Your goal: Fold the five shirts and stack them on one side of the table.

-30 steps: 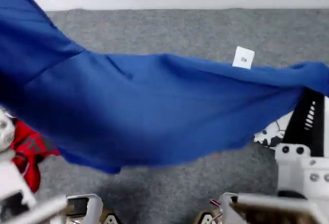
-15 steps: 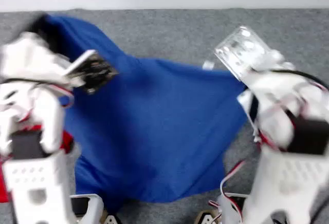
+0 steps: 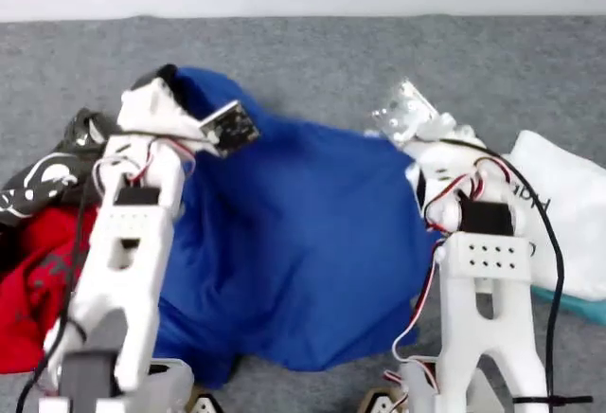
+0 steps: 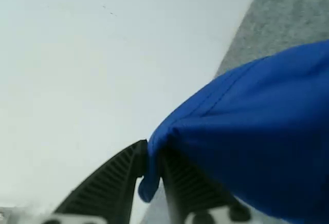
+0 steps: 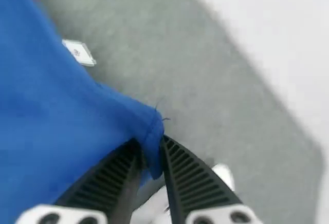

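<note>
Grey, felt-like bench [image 3: 331,62] seen from above. A blue shirt [image 3: 303,242] lies spread across its middle, between two white robot arms, and is held at its two far corners. On the bench's right side, just beside the right arm [image 3: 483,271], lies a white shirt [image 3: 568,214]. On the left side, a red shirt [image 3: 33,280] lies crumpled by the left arm [image 3: 123,242], with a black shirt with white print [image 3: 47,181] bunched just beyond it. The left claw [image 4: 151,157] is clenched on a fold of the blue shirt's far left corner. The right claw [image 5: 149,154] is clenched on the shirt's far right corner. A small white tag [image 5: 78,53] sticks out along the shirt's far edge near the right claw.
</note>
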Action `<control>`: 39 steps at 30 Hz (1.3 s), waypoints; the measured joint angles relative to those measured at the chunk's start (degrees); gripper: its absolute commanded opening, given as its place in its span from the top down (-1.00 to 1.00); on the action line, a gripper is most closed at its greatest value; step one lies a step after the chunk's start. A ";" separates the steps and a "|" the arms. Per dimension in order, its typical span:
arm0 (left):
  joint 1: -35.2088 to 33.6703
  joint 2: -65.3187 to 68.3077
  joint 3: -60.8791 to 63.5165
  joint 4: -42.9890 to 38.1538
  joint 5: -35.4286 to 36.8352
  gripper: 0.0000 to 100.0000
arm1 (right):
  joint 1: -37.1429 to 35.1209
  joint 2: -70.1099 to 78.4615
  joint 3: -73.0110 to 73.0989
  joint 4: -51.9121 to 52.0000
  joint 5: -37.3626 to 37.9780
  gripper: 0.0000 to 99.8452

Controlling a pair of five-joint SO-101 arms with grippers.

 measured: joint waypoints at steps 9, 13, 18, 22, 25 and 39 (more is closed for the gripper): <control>-0.53 23.38 -24.26 -8.97 -0.53 0.99 | -1.67 11.34 -2.64 -19.43 3.69 0.98; -1.93 32.70 -35.96 -9.05 -0.53 0.99 | -2.99 21.63 -11.08 -23.47 5.45 0.98; -3.08 40.35 -45.71 -9.05 -0.53 0.99 | -3.69 37.19 -24.70 -25.14 6.95 0.98; -3.25 40.79 -47.21 -8.88 -0.53 0.99 | -3.69 45.45 -32.97 -25.14 6.95 0.98; -3.25 40.79 -47.21 -6.68 -0.53 0.99 | -3.69 46.59 -34.64 -23.47 6.95 0.98; -2.29 21.80 -47.56 45.80 -0.53 0.99 | -5.45 39.65 -34.73 5.54 6.95 0.98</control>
